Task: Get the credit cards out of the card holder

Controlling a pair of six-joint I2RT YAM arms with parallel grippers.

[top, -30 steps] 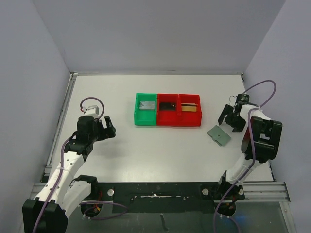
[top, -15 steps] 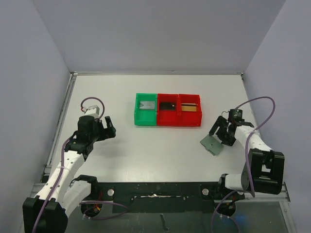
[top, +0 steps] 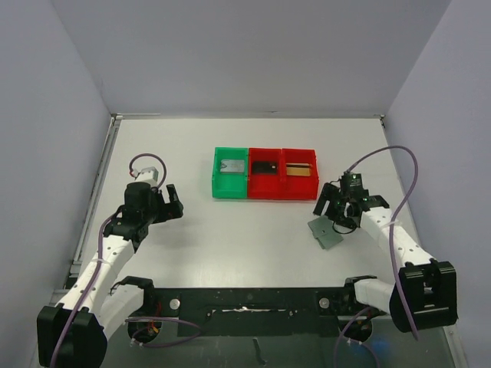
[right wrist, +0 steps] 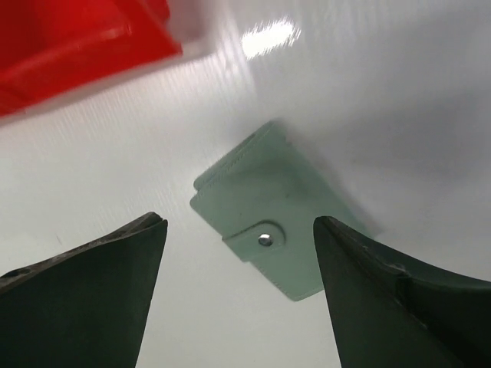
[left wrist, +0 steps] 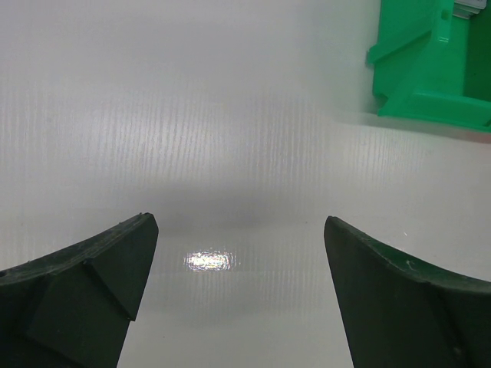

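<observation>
The card holder [top: 326, 233] lies flat on the white table, right of centre, folded shut. In the right wrist view it is a pale blue-green wallet [right wrist: 285, 201], and its strap tab [right wrist: 257, 241] is fastened by a metal snap. The credit cards are hidden, since the holder is shut. My right gripper [top: 336, 216] hovers just above the holder. It is open [right wrist: 238, 225], with one finger on each side of the strap and nothing gripped. My left gripper [top: 174, 201] stands open [left wrist: 239, 222] over bare table at the left, far from the holder.
A green bin [top: 218, 175] and a two-part red bin [top: 281, 193] sit side by side at mid-table, just up and left of the holder. A grey item, a black item and a gold-tan flat piece [top: 301, 170] lie inside them. The green bin's corner [left wrist: 430, 73] shows ahead of my left gripper.
My right arm has swung left and toward the near edge. The card holder has slid the same way, staying under the gripper. The left arm has not moved.
</observation>
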